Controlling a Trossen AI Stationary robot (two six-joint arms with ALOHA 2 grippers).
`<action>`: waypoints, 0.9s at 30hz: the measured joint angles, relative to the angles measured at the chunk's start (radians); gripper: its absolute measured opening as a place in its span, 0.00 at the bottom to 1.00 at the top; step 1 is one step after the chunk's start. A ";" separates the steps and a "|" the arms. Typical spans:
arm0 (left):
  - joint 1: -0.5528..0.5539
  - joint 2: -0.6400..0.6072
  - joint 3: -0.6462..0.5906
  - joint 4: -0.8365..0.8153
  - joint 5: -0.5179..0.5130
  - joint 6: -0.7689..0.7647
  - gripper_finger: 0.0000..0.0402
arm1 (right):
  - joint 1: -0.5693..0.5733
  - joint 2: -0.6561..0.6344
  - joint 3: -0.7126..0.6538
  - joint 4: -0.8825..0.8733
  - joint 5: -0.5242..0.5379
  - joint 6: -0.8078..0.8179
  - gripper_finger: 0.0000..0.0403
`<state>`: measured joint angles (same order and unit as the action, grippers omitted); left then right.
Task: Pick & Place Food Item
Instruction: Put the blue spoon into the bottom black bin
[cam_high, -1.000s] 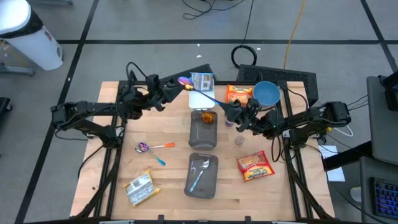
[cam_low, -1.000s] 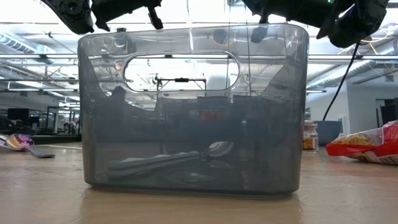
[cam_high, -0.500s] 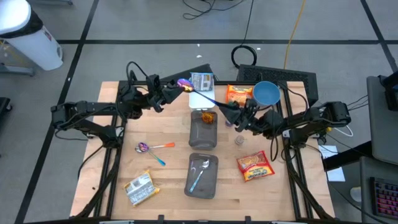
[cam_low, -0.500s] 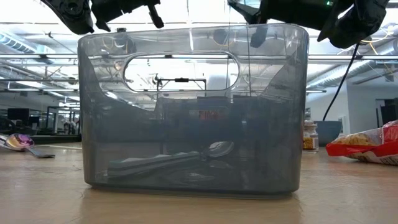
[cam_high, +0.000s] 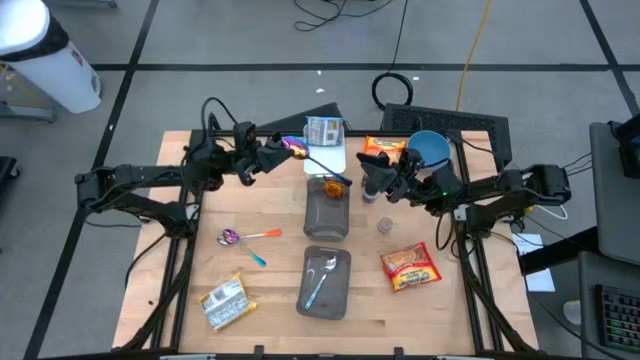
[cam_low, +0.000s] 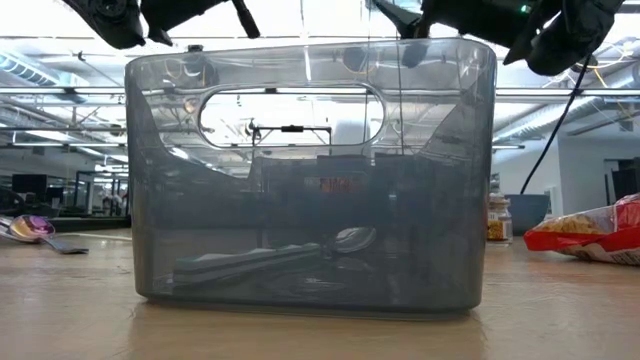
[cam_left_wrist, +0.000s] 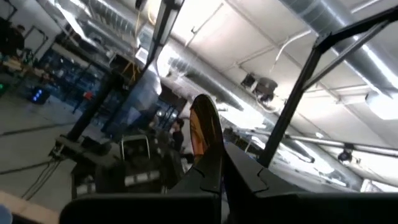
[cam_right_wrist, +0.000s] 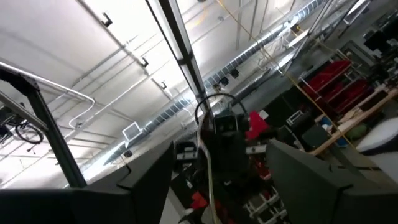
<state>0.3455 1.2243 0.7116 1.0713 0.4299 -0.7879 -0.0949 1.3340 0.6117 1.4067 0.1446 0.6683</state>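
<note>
Right, from the high view first: my left gripper (cam_high: 271, 156) hangs over the far left part of the table (cam_high: 270, 300), clenched on the iridescent spoon (cam_high: 320, 165) near its bowl end. The handle slants off toward the right gripper (cam_high: 373, 172), which floats just beside the handle's tip and apart from it. Under that tip stands the far grey container (cam_high: 325, 212) with a small orange food piece (cam_high: 336, 188) in its far end. The near grey container (cam_high: 325, 282) holds a blue-handled spoon (cam_high: 322, 280). Other food is lying on the table: an orange packet (cam_high: 383, 150) beside the blue bowl (cam_high: 430, 150), a red packet (cam_high: 407, 267) near the right, and a silver packet (cam_high: 225, 301) near the left.

In the low view the near container fills most of what I see, with a spoon resting on its floor; dark parts of both arms poke in along the top edge. The red packet sits off at the right edge.

On the left wrist view the spoon's bowl stands up between the dark fingers (cam_left_wrist: 261, 183), pinched tight.

On the right wrist view the two fingers (cam_right_wrist: 149, 186) are spread wide, nothing gripped between them.
</note>
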 joint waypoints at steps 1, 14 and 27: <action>0.003 -0.022 0.000 -0.029 0.019 0.002 0.01 | -0.006 -0.015 0.000 -0.015 -0.004 -0.004 0.63; -0.099 -0.313 0.242 -1.154 0.095 0.299 0.01 | -0.056 -0.205 -0.003 -0.442 -0.011 -0.055 0.63; -0.309 -0.116 0.581 -1.565 0.104 0.223 0.01 | -0.052 -0.212 -0.003 -0.511 0.062 -0.019 0.63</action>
<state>0.0362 1.1085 1.2924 -0.4941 0.5336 -0.5644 -0.1470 1.1217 0.6083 0.8954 0.2067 0.6495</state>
